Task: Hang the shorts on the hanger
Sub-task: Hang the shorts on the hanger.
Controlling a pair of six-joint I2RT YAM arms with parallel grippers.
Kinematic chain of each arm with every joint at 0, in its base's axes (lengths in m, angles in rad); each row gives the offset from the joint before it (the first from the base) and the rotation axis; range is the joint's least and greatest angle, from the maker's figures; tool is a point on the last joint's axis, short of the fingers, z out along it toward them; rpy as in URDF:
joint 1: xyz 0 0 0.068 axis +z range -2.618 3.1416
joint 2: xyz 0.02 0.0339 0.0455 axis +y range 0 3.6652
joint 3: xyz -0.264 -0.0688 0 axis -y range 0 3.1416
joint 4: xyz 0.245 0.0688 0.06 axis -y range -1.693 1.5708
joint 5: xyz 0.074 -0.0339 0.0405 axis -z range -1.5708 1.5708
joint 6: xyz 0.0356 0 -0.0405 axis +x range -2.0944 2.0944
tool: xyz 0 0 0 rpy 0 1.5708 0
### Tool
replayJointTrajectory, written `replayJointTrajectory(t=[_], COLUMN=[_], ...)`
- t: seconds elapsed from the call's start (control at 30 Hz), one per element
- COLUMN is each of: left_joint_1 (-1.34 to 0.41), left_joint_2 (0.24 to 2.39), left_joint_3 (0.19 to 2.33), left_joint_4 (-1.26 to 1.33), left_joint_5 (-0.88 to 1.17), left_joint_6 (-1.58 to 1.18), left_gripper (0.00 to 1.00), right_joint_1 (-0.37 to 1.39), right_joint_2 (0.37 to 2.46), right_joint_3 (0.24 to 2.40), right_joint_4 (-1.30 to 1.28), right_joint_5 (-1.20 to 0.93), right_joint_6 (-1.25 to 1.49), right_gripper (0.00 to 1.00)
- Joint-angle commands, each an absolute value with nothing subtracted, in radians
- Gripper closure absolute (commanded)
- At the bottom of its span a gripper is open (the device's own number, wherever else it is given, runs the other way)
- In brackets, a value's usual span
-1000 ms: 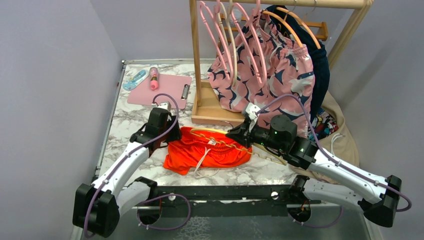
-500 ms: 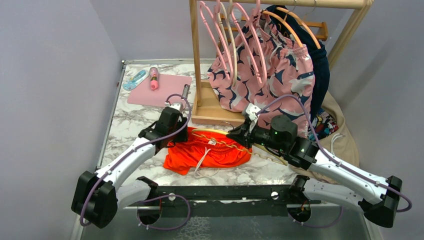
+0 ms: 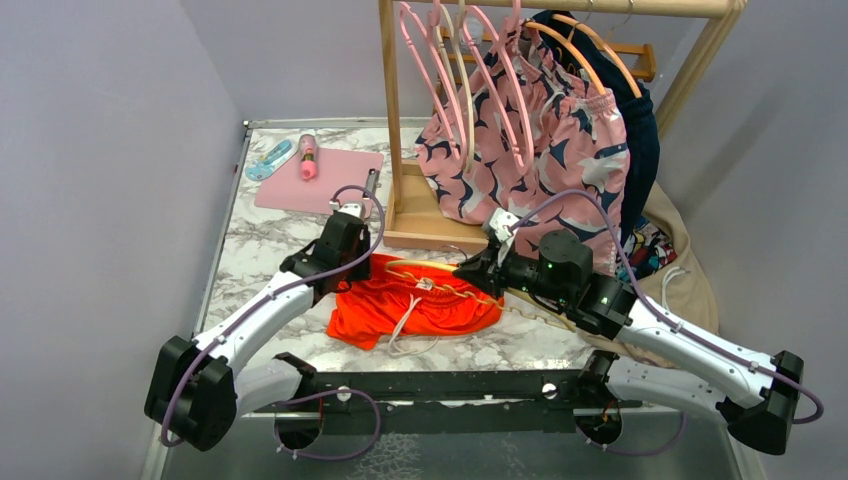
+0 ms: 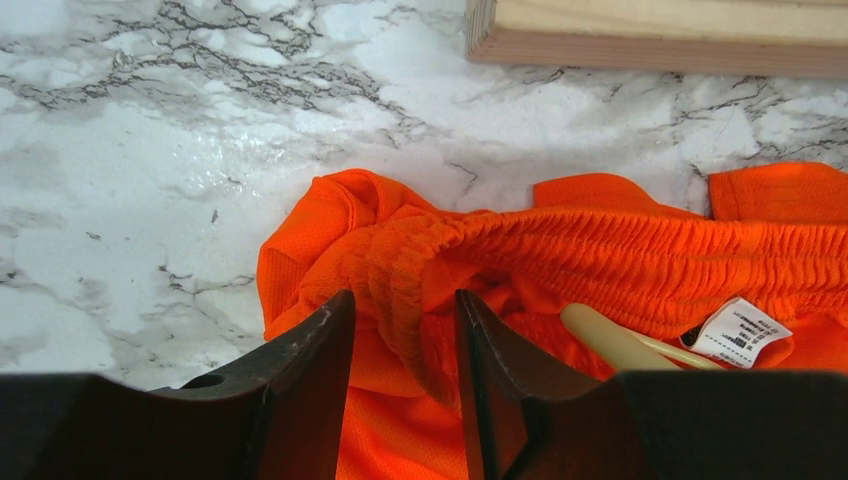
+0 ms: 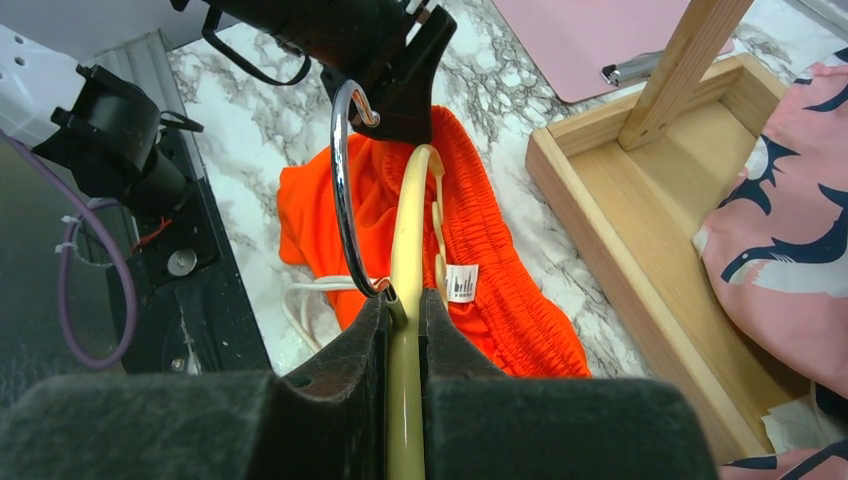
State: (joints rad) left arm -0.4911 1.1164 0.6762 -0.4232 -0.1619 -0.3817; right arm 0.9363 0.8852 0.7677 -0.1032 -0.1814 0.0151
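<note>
Marble-patterned tabletop [image 3: 250, 250]. Landmark is the pale wooden clothes rack [image 3: 392, 120] at the back.

- Bright orange-red fabric shorts [image 3: 400, 305]: lie flat on the tabletop just in front of the rack's base, not yet on anything.
- Thin pale-yellow rounded hanger [image 5: 410, 220] with a chrome hook: in front of the rack's base, one end over the shorts by the elastic waistband [image 4: 560, 245].
- Right claw [image 5: 403, 300]: clamped tight on the hanger's neck.
- Left claw [image 4: 405, 310]: a second ago it stood off further left of the rack's base. It has since moved in and narrowed. It is now about half open, astride a bunched fold of waistband, and I judge the fold not yet pinched.

Reading: the left side is about to take the waistband. Once gripped, the fabric can be drawn along the hanger. The threading has not started yet.
</note>
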Motion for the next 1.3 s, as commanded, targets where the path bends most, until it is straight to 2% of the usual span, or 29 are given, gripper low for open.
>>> replayJointTrajectory(t=[0.0,0.27,0.4,0.57,0.93,1.03,1.1,1.27], left_joint_1=[-0.494,-0.494,-0.498,-0.508,-0.521,-0.527,-0.532,-0.544], left_joint_2=[1.114,1.132,1.127,1.138,1.141,1.15,1.152,1.142], left_joint_3=[0.718,0.696,0.689,0.689,0.686,0.691,0.693,0.694], left_joint_4=[-0.4,-0.384,-0.377,-0.376,-0.378,-0.393,-0.399,-0.408], left_joint_5=[-0.202,-0.191,-0.18,-0.184,-0.202,-0.23,-0.243,-0.279], left_joint_6=[-0.359,-0.353,-0.351,-0.347,-0.342,-0.346,-0.349,-0.354], left_gripper=[0.56,0.72,0.75,0.68,0.7,0.57,0.51,0.49], right_joint_1=[0.942,0.942,0.942,0.942,0.942,0.941,0.942,0.942], right_joint_2=[0.888,0.896,0.905,0.915,0.906,0.9,0.896,0.889], right_joint_3=[0.806,0.817,0.824,0.834,0.819,0.82,0.82,0.817], right_joint_4=[-0.083,-0.086,-0.081,-0.078,-0.083,-0.086,-0.089,-0.095], right_joint_5=[-0.188,-0.199,-0.207,-0.217,-0.218,-0.218,-0.216,-0.216], right_joint_6=[0.006,0.006,0.007,0.01,0.02,0.018,0.018,0.018], right_gripper=[0.99,0.99,0.99,0.99,0.99,0.99,0.99,0.99])
